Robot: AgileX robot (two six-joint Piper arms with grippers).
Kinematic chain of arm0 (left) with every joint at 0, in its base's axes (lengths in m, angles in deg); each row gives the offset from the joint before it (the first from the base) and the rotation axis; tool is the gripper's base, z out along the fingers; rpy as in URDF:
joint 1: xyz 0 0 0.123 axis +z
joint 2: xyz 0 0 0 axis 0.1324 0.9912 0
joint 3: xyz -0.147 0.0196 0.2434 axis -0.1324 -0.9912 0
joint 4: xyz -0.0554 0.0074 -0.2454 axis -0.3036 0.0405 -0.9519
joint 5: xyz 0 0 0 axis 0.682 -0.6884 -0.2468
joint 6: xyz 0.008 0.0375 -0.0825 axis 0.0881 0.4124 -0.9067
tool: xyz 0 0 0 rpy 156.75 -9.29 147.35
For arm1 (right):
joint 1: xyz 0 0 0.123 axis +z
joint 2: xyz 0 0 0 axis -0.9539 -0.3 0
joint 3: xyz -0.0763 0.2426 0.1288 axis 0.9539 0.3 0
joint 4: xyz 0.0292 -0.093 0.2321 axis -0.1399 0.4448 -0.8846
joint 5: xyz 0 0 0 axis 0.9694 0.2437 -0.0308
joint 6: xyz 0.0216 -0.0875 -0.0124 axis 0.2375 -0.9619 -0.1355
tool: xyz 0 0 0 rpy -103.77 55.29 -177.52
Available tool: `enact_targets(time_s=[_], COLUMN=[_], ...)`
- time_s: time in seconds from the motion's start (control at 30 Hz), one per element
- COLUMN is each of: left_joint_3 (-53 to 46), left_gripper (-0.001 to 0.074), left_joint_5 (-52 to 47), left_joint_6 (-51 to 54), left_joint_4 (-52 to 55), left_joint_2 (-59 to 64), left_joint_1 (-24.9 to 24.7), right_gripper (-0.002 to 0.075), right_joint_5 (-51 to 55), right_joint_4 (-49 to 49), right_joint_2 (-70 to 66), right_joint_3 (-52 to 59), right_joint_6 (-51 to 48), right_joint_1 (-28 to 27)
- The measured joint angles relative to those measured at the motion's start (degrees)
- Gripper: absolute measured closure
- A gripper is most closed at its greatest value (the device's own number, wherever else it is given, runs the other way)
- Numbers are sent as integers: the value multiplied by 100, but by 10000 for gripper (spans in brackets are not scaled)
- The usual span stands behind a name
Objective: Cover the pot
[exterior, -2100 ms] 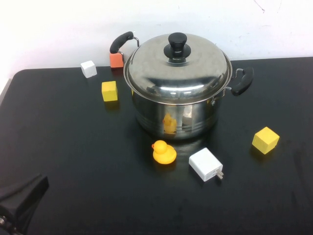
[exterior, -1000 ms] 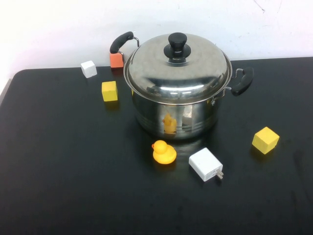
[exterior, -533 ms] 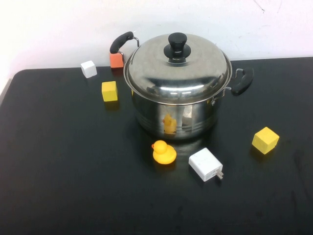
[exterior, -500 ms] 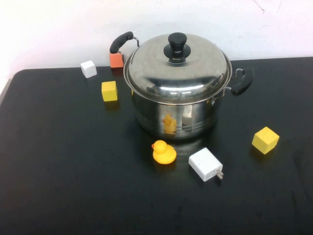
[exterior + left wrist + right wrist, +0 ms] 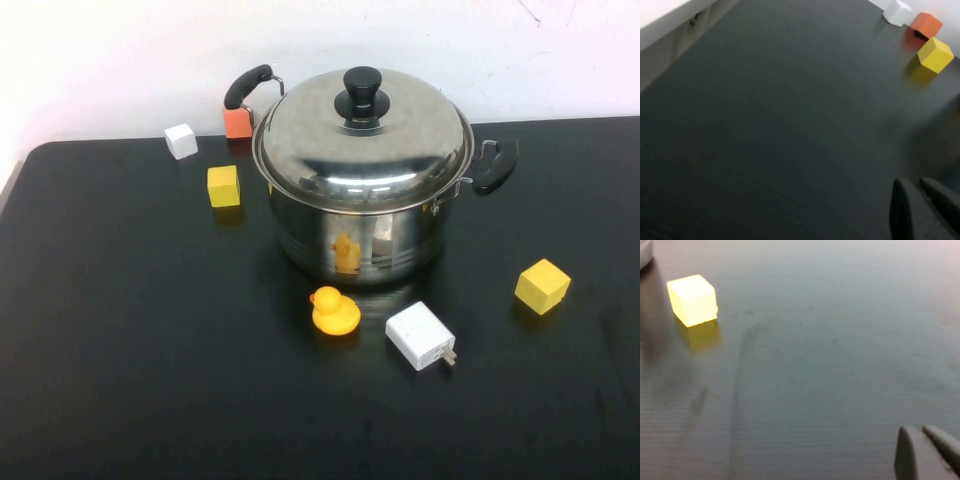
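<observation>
The left gripper [image 5: 922,207] is hanging some way above the bare black table [image 5: 150,350], well away from the pot, and its two dark fingers are lying pressed together with nothing between them. In the left wrist view a yellow cube [image 5: 935,54], an orange cube [image 5: 926,24] and a white cube [image 5: 898,12] are sitting far off across the table from it. The right gripper [image 5: 927,452] is likewise hovering well above empty table, its fingers lying together and holding nothing, with another yellow cube [image 5: 692,300] showing some way off in its wrist view. Neither gripper is showing in the high view.

The pot [image 5: 365,215] is standing upright near the back middle of the table, close to the white wall. The lid [image 5: 362,140] is sitting squarely on the pot's rim, its black knob pointing up. In front of the pot, a yellow rubber duck [image 5: 334,311] is sitting near its base, and a white charger plug [image 5: 421,336] is lying just beside the duck.
</observation>
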Motion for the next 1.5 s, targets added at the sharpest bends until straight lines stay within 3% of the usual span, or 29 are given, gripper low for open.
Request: enact_targets(time_s=[0.13, 0.37, 0.9, 1.13, 1.5], left_joint_3=[0, 0, -10, -10, -10], left_gripper=[736, 736, 736, 736, 736], left_joint_5=[48, 127, 150, 150, 150], left_joint_6=[272, 2311, 2439, 3441, 3435], left_joint_4=[-61, -906, -1040, -1050, -1314], left_joint_2=[0, 0, 0, 0, 0], left_joint_1=[0, 0, 0, 0, 0], right_gripper=[728, 728, 728, 728, 728], right_joint_5=[0, 0, 0, 0, 0], right_joint_4=[0, 0, 0, 0, 0], right_joint_2=[0, 0, 0, 0, 0], right_joint_3=[0, 0, 0, 0, 0], right_joint_6=[0, 0, 0, 0, 0], right_joint_1=[0, 0, 0, 0, 0])
